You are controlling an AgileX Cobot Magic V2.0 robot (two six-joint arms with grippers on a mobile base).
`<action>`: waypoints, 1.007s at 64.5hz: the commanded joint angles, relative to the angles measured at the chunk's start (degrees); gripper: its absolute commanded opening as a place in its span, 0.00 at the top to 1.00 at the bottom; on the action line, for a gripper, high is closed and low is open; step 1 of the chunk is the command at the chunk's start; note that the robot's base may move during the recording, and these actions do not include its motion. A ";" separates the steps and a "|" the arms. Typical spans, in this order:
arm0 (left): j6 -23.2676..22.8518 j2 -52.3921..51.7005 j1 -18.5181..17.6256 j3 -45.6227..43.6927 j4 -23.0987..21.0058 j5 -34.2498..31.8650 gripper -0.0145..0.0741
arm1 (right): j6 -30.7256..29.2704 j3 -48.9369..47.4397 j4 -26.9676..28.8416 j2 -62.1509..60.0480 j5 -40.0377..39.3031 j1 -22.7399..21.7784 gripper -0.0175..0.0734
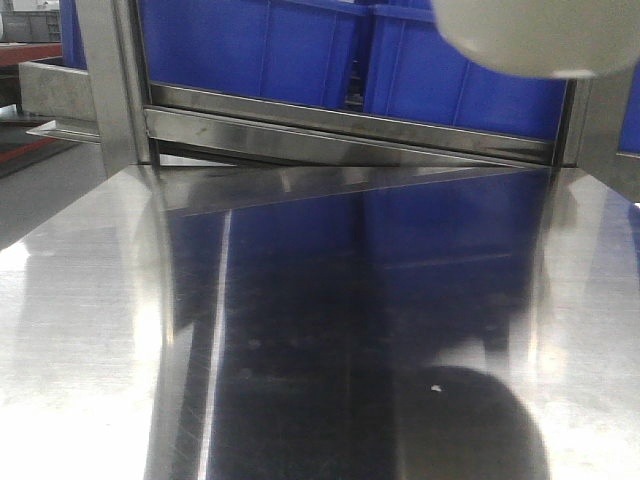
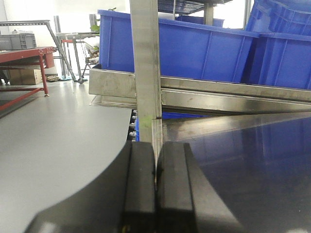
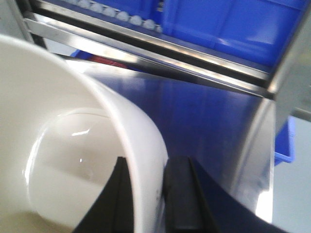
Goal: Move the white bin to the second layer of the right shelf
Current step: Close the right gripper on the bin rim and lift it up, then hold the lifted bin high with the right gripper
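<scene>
- Grip: pinching one wall of the white bin (image 3: 63,145) at the rim with the right gripper (image 3: 148,194), jaws closed onto the wall, one finger inside the mouth and one outside.
- Carrying the bin clear of the desk (image 1: 100,330), at 1 o'clock in the front view, casting a dark shadow at 5 o'clock.
- Resting the left gripper (image 2: 155,189) low by the desk's edge, jaws pressed together on nothing.
- Facing a roller track at 12 o'clock, probably the right shelf second layer (image 3: 129,19), behind its steel front rail (image 3: 146,51) and already carrying blue crates (image 1: 260,50); not yet setting the bin there.
- Judging the bin as light and stiff but glossy, so likely slipping or swinging under a one-wall pinch.
- Favouring the rim as the hold, there being no handles, and moving gently.
</scene>
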 commanded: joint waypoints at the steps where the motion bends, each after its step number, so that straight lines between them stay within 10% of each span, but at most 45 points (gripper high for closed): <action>1: -0.43 -0.76 0.00 1.90 -0.29 -4.99 0.74 | -0.15 3.69 -0.20 -5.40 -9.06 -1.40 0.75; 65: -0.43 -0.76 0.00 1.90 -0.29 -4.99 0.74 | -0.09 14.06 -0.20 -12.41 -13.74 -1.80 0.75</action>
